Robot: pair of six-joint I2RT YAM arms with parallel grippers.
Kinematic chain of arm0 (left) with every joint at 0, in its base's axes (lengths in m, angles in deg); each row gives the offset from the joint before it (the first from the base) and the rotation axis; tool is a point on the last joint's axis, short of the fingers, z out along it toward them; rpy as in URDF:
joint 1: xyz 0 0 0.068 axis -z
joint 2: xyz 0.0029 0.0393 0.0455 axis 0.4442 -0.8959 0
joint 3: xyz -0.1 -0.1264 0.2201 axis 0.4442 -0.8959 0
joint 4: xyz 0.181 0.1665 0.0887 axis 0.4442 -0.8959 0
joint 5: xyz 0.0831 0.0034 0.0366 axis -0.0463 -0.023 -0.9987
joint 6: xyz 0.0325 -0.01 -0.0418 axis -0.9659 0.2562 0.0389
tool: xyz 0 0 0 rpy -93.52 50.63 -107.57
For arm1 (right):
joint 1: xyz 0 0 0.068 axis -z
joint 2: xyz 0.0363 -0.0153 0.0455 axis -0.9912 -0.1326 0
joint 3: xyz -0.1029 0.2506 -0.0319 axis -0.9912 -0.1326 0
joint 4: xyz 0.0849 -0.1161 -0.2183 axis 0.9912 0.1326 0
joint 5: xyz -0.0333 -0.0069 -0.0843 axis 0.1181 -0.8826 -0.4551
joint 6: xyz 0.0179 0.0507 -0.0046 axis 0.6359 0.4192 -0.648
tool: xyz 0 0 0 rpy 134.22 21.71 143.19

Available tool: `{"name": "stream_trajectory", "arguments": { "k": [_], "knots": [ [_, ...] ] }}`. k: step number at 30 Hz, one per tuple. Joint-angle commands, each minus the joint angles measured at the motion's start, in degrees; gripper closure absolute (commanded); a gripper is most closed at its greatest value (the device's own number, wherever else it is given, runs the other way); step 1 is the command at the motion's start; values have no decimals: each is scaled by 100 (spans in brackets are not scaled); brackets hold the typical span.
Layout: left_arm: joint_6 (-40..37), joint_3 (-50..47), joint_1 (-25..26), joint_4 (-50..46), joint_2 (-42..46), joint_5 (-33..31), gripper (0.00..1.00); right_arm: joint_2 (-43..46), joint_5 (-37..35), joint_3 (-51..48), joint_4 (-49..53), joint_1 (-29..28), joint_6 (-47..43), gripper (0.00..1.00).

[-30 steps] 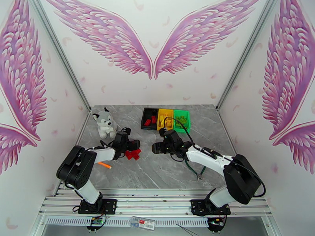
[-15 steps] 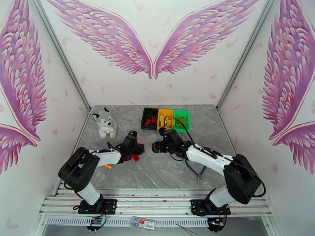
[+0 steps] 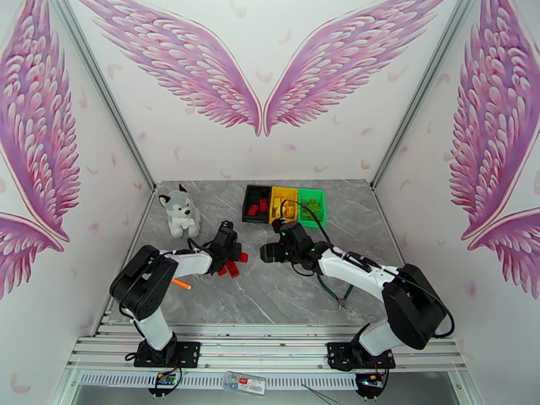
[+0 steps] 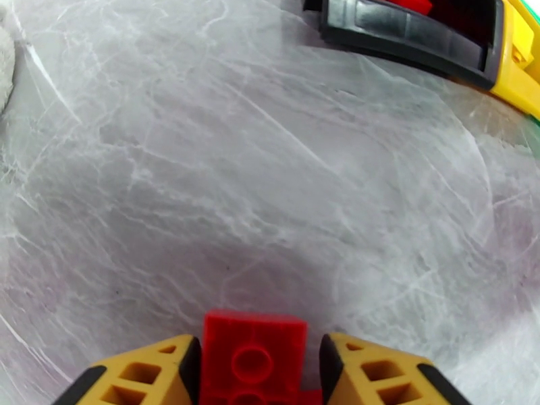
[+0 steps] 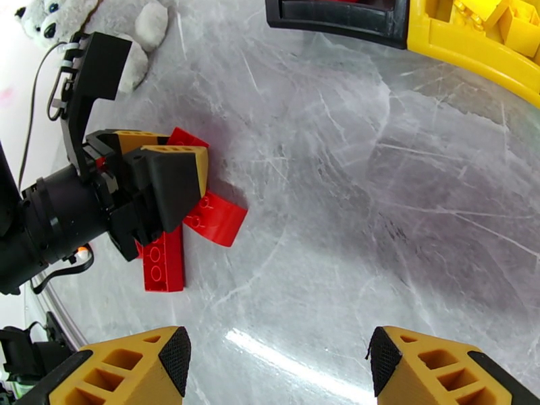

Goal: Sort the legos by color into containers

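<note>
Counter: grey marble, pink wing murals on the walls behind.
Left jaws: open around a red lego, low over the counter.
Right jaws: apart, empty, above bare marble.
Loose red legos: lying under and just beside the left jaws.
Containers: far centre; black holds red, yellow holds yellow, green holds green.
Plush husky: far left.

A fixed camera high at the near edge looks down and forward over the grey marble-patterned tabletop. Both wrist cameras hover close above it, facing the far black rectangular plastic bin, shared by all three views.
</note>
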State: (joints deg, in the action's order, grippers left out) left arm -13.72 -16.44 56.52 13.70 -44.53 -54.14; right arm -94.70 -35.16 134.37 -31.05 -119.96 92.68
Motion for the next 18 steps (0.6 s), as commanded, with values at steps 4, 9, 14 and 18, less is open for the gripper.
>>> {"name": "stream_trajectory", "arguments": {
  "k": [4,9,14,18],
  "knots": [
    [-87,155,-113,-282,-89,-27,60,-56,-67,179,133,-31,-40,24],
    [-93,120,-81,-279,282,97,64,-54,-59,186,125,-34,-49,25],
    [-81,291,-38,-252,678,515,64,31,-91,173,141,-24,-79,25],
    [-21,653,-32,-151,676,889,65,209,-276,91,131,26,-32,24]
  ]
}}
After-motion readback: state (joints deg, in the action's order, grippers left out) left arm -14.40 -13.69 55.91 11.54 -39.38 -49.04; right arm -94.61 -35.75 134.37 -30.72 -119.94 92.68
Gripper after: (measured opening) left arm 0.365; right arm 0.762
